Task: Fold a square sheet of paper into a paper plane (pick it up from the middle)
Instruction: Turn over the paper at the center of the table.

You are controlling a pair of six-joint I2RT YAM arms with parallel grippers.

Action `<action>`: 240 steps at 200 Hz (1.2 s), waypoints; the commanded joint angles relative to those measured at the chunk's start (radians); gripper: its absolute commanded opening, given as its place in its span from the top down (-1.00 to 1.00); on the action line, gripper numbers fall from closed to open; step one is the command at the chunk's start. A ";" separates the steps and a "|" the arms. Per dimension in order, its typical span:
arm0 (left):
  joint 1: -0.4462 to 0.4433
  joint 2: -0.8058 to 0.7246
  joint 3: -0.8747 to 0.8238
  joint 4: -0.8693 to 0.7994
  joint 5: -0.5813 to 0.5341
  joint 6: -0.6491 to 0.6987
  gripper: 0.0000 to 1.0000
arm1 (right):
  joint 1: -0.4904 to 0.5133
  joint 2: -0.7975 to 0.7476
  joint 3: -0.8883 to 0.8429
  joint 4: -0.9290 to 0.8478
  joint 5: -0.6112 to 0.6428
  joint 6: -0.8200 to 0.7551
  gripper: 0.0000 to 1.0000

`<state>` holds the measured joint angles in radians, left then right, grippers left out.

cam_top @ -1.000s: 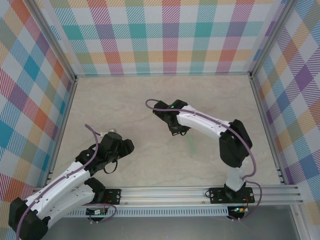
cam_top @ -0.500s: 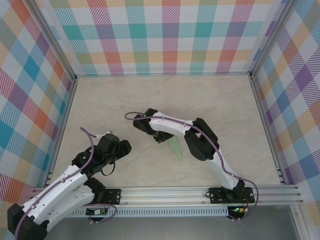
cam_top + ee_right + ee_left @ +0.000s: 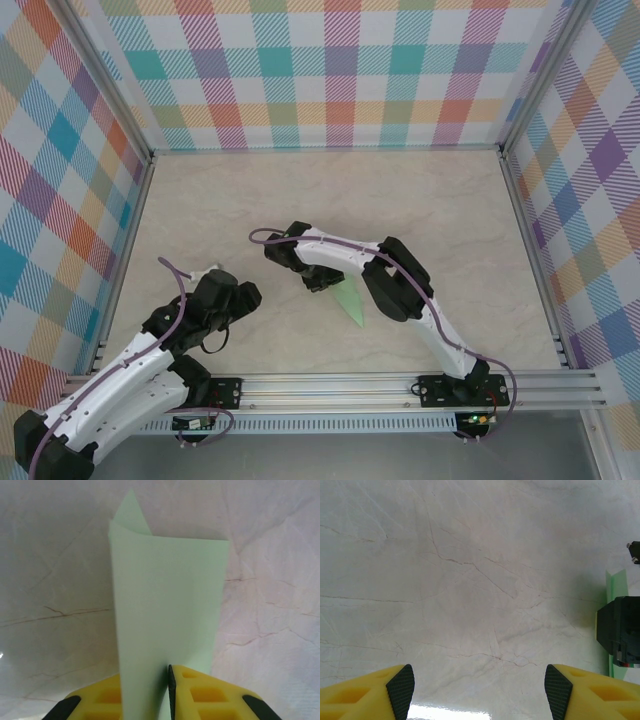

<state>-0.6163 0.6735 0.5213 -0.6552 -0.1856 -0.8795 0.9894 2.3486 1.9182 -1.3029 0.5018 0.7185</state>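
Check the right gripper first. Compared with a second earlier, its arm has swung left across the counter and folded at the elbow. Since the half-second mark it has barely shifted.

The paper plane was then only a thin green sliver. It now shows as a narrow triangle, with its wide end at the jaws and its tip toward the near right.

In the right wrist view, the paper plane fills the narrow gap between the yellow fingers. You cannot tell whether the jaws clamp it.

The left gripper hovers over the counter to the left of the plane, nearly where it was. Its jaws are wide apart and hold nothing.
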 commanded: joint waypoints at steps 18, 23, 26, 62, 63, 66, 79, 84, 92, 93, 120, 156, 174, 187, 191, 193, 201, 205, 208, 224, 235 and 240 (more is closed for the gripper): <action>0.016 -0.011 -0.006 -0.020 -0.008 -0.009 -0.45 | -0.001 0.048 0.046 0.031 -0.081 0.037 0.62; 0.016 -0.009 -0.006 -0.018 -0.005 -0.009 -0.45 | 0.000 0.054 0.051 0.033 -0.089 0.040 0.62; 0.016 -0.008 -0.005 -0.017 -0.005 -0.009 -0.45 | 0.000 0.057 0.054 0.033 -0.092 0.041 0.62; 0.016 0.012 -0.008 -0.014 0.012 -0.004 -0.45 | -0.001 0.063 0.065 0.046 -0.123 0.053 0.54; 0.017 0.012 -0.009 -0.014 0.012 -0.004 -0.45 | 0.000 0.063 0.065 0.046 -0.124 0.052 0.54; 0.017 0.012 -0.009 -0.012 0.013 -0.004 -0.45 | 0.000 0.063 0.067 0.047 -0.126 0.052 0.54; 0.016 0.013 -0.013 -0.011 0.016 -0.010 -0.46 | -0.002 0.055 0.076 0.046 -0.141 0.044 0.52; 0.016 0.012 -0.016 -0.010 0.019 -0.014 -0.46 | -0.001 0.048 0.076 0.049 -0.151 0.038 0.50; 0.016 0.011 -0.022 -0.003 0.026 -0.017 -0.46 | -0.004 0.026 0.071 0.058 -0.164 0.031 0.43; 0.016 0.011 -0.021 -0.002 0.027 -0.018 -0.46 | -0.003 0.023 0.070 0.060 -0.166 0.030 0.42; 0.016 0.005 -0.034 0.017 0.048 -0.024 -0.47 | -0.006 -0.111 0.003 0.145 -0.206 -0.012 0.19; 0.016 0.021 -0.029 0.050 0.084 -0.007 -0.49 | -0.015 -0.361 -0.181 0.317 -0.261 -0.046 -0.26; 0.017 0.046 -0.023 0.064 0.107 0.005 -0.50 | -0.028 -0.500 -0.303 0.406 -0.273 -0.042 -0.34; 0.017 0.067 -0.017 0.074 0.125 0.013 -0.51 | -0.045 -0.630 -0.419 0.479 -0.255 -0.030 -0.36; 0.016 0.074 -0.014 0.080 0.134 0.017 -0.51 | -0.055 -0.673 -0.461 0.509 -0.256 -0.027 -0.36; 0.016 0.077 -0.014 0.083 0.138 0.018 -0.51 | -0.061 -0.697 -0.486 0.527 -0.256 -0.026 -0.36; 0.017 0.092 -0.011 0.098 0.154 0.023 -0.52 | -0.085 -0.789 -0.584 0.606 -0.257 -0.025 -0.37; 0.016 0.100 -0.010 0.106 0.162 0.025 -0.52 | -0.098 -0.836 -0.636 0.654 -0.259 -0.026 -0.38; 0.017 0.106 -0.009 0.112 0.170 0.024 -0.53 | -0.107 -0.868 -0.682 0.695 -0.262 -0.030 -0.39; 0.016 0.148 -0.007 0.166 0.212 0.027 -0.54 | -0.169 -1.023 -0.885 0.876 -0.314 -0.083 -0.40; 0.016 0.190 0.001 0.201 0.240 0.025 -0.56 | -0.250 -1.076 -0.947 0.866 -0.428 -0.082 -0.34; 0.017 0.212 0.007 0.213 0.252 0.024 -0.56 | -0.298 -1.083 -0.963 0.844 -0.489 -0.073 -0.27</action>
<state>-0.6125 0.8207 0.4965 -0.5335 -0.0154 -0.8711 0.8185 1.3266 1.0779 -0.6006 0.2058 0.6693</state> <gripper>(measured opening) 0.775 0.680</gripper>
